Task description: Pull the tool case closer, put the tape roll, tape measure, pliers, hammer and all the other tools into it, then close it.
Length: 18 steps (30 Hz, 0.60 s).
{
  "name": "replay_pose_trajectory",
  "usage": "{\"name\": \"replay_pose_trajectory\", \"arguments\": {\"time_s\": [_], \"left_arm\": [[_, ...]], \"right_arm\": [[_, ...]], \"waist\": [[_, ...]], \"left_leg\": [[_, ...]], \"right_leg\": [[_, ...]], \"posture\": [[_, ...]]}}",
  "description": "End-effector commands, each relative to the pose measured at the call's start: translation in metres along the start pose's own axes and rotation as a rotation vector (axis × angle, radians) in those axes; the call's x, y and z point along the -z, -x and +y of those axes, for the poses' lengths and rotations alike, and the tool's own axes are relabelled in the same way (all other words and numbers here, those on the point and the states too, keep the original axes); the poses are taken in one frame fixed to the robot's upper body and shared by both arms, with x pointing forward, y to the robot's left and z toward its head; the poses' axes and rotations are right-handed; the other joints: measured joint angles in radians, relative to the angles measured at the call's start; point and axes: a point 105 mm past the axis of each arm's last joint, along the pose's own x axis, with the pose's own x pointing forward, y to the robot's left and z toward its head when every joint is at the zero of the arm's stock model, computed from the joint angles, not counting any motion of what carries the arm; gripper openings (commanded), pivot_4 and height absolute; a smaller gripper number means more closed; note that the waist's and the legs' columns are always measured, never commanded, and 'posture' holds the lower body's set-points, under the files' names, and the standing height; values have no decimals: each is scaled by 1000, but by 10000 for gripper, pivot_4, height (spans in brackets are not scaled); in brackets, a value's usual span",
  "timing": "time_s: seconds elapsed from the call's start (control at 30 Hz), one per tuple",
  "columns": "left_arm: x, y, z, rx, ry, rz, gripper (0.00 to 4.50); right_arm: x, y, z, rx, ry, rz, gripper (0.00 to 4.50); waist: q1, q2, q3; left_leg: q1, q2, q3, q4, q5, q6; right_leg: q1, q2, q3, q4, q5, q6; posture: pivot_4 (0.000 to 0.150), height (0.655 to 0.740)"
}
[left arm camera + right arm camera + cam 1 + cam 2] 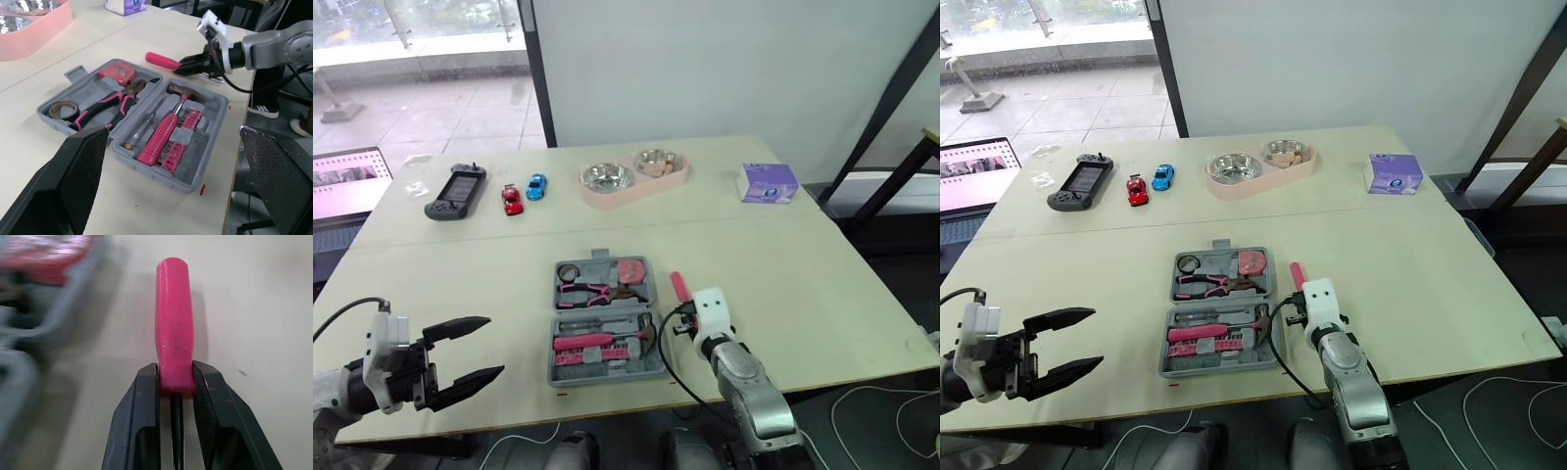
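The right gripper is clamped on a pink-handled screwdriver, its two black fingers pinching the end of the handle where the dark shaft starts. The handle sticks out ahead of the fingers, low over the table. From here I can't tell whether it rests on the surface or is just clear of it. It sits just beside the right wall of the open tool case.

To my eye, the job now is to get this last loose tool into the case. The pinch is at one end, so the long handle could swing. I'd lift slowly, hold it level and clear the case wall before moving across. Then I'd line it up with a free groove in the near half, alongside the hammer and the thin screwdriver, and only let go once it is seated. The far half already holds the tape roll, pliers and tape measure.

The right forearm reaches forward from the near edge, with the wrist angled toward the case. The left gripper hangs off to the left of the case, well apart from it, fingers spread wide and holding nothing.
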Motion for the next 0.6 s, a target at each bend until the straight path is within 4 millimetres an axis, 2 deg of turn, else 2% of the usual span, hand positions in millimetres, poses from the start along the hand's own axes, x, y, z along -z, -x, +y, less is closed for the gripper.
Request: {"name": "replay_pose_trajectory", "arguments": {"time_s": [0.03, 0.13, 0.2, 0.23, 0.33, 0.4, 0.5, 0.6], "left_arm": [[-7, 0, 0, -4, -24, -15, 45000], [-6, 0, 0, 0, -21, -13, 45000], [-6, -1, -1, 5, -19, -10, 45000], [-6, -2, -1, 6, -19, -10, 45000], [-7, -2, -1, 11, -17, -7, 45000], [-6, -1, -1, 15, -16, -1, 45000], [-6, 0, -4, 26, -12, 9, 45000], [-4, 3, -10, 49, -7, 36, 45000]], "right_arm": [[-79, 16, 11, -184, 90, -229, 4060], [-104, 37, 48, -526, 203, -237, 4060], [-105, 51, 70, -722, 281, -181, 4060], [-104, 54, 74, -769, 301, -158, 4060], [-91, 64, 93, -956, 437, -22, 4060], [-83, 63, 98, -1008, 520, 49, 4060], [-76, 61, 109, -1074, 553, 113, 4060], [-66, 48, 120, -1056, 589, 187, 4060]], "waist": [[-1, 0, 0], [0, 0, 0], [0, -1, 0], [1, -1, 0], [3, -1, 0], [4, -2, 0], [2, -2, -1], [-3, -2, -1]], "left_leg": [[0, 0, 0, 0, 0, 0], [0, 1, 0, 0, 0, 0], [0, 1, -1, 0, 0, 0], [0, 1, -1, 0, 0, 0], [-1, 1, -1, 0, 0, 0], [-2, 0, -1, 1, 0, 0], [-2, 0, -1, 1, 0, 0], [-2, 0, -1, 1, 0, 0]], "right_leg": [[0, 0, 0, 0, 0, 0], [-1, 1, 0, 0, 0, 0], [0, 1, -1, 0, 0, 0], [-1, 1, -1, 0, 0, 0], [-1, 0, -1, -1, 0, 0], [-1, -1, -1, -1, 0, 0], [-1, -1, -1, -1, 0, 0], [-3, -3, -1, 0, 0, 0]], "posture": [[1500, 7233], [1500, 7233], [1500, 7233], [1500, 7233], [1500, 7233], [1500, 7233], [1500, 7233], [1500, 7233]]}}
